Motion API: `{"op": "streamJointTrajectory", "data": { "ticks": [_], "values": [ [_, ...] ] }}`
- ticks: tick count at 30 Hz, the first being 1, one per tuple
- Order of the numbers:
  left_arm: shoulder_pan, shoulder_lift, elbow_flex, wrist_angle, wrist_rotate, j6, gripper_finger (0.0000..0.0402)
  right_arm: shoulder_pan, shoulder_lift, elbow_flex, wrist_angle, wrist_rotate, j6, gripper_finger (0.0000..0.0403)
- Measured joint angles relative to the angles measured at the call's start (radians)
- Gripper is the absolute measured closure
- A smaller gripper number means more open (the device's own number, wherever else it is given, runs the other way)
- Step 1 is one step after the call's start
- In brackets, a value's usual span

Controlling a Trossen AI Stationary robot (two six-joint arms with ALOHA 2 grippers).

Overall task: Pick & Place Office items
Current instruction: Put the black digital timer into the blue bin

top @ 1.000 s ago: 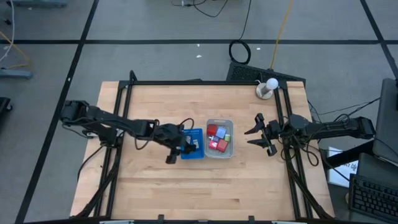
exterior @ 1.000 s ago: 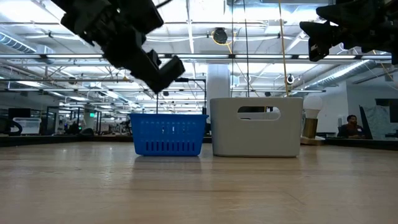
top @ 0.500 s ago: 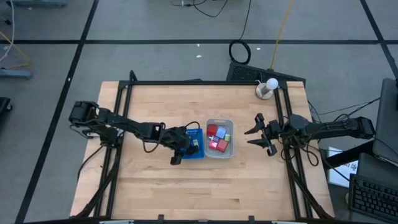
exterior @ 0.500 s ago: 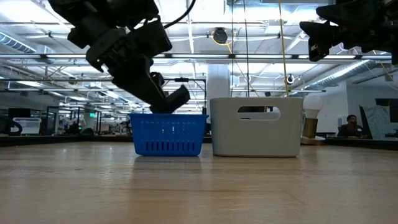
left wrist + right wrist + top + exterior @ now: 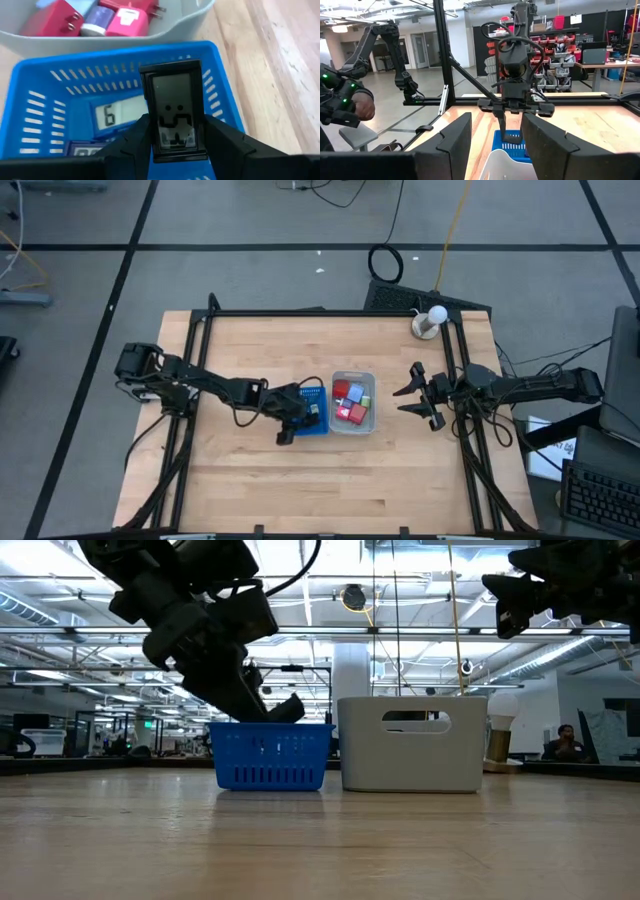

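Now | left claw [image 5: 172,142] grips one black rectangle [image 5: 173,116] | blue tray [image 5: 40,75]: two more

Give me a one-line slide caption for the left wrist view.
Left gripper holds a black flat rectangle above the blue basket, where another display piece showing a 6 lies.

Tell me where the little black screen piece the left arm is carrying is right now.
The black screen piece is clamped in the left claw, held over the blue basket, beside the grey bin of red and blue blocks.
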Motion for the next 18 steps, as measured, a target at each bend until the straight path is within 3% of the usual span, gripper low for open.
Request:
{"op": "streamJointTrajectory", "data": {
  "ticks": [13,18],
  "values": [
    [0.0,0.001,0.0,0.015,-0.009,-0.005,0.0243,0.0,0.0,0.0,-0.001,0.0,0.0,0.0239],
    [0.0,0.001,0.0,0.015,-0.009,-0.014,0.0221,0.0,0.0,0.0,-0.001,0.0,0.0,0.0239]
  ]
}}
